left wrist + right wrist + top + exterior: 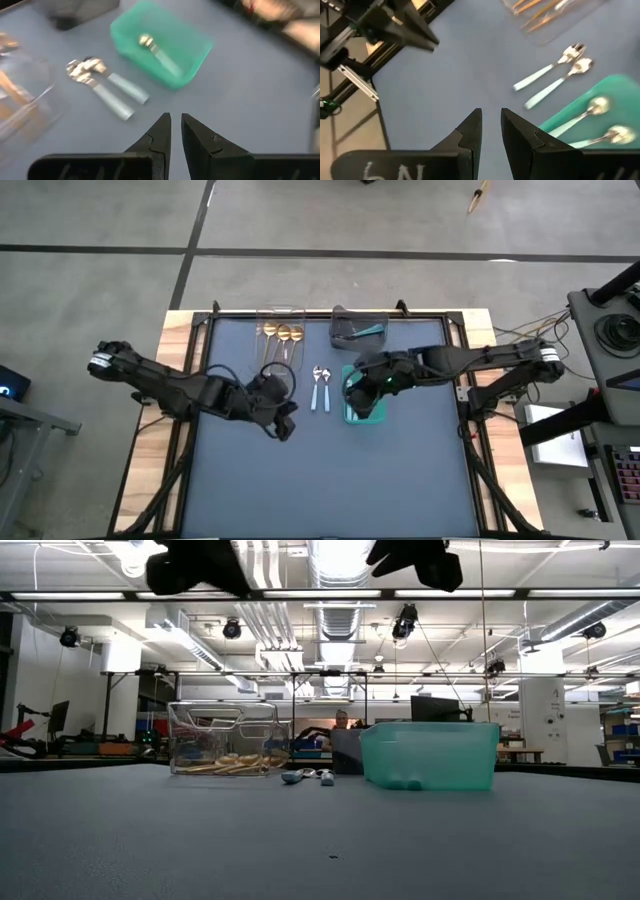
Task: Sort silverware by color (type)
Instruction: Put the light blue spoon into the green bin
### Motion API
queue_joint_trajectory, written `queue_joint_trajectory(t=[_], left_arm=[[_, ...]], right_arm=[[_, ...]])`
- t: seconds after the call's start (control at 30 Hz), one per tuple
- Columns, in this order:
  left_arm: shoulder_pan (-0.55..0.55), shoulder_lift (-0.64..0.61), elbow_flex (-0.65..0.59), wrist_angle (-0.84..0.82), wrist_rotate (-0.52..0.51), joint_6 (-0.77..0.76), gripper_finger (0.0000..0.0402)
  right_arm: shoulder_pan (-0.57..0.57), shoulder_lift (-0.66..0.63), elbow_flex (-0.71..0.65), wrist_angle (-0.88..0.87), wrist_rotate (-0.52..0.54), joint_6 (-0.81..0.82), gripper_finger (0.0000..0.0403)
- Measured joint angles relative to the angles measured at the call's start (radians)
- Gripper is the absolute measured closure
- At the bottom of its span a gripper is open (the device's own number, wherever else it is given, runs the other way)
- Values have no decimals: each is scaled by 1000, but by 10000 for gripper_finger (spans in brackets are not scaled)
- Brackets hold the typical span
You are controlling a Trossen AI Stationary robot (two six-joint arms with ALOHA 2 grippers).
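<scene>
Workshop behind, grey table (420, 480): two blue-handled spoons (320, 388) lying at center, likely light, stiff, slippery; grip mid-handle. Left gripper (173, 131) at 8 o'clock and right gripper (490, 127) at 3 o'clock are hovering nearly closed, empty.

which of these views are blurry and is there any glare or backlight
Left wrist view: smeared throughout, the two blue-handled spoons and teal bin soft-edged. Right wrist view: milder softness on the spoons. Low view: bright ceiling strip lights leave both arms as dark silhouettes at the top. High view: even light, no glare.
</scene>
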Motion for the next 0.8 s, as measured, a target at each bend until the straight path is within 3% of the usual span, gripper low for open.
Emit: queue_joint_trajectory(t=[0.23,0.4,0.8], left_arm=[[-10,-85,7,-238,-5,157,382],[-10,-190,2,-249,-18,316,398],[-8,-366,0,-249,-110,517,400]], right_arm=[[25,123,66,5,7,130,340],[23,231,140,4,10,173,340],[6,437,274,-3,8,274,340]])
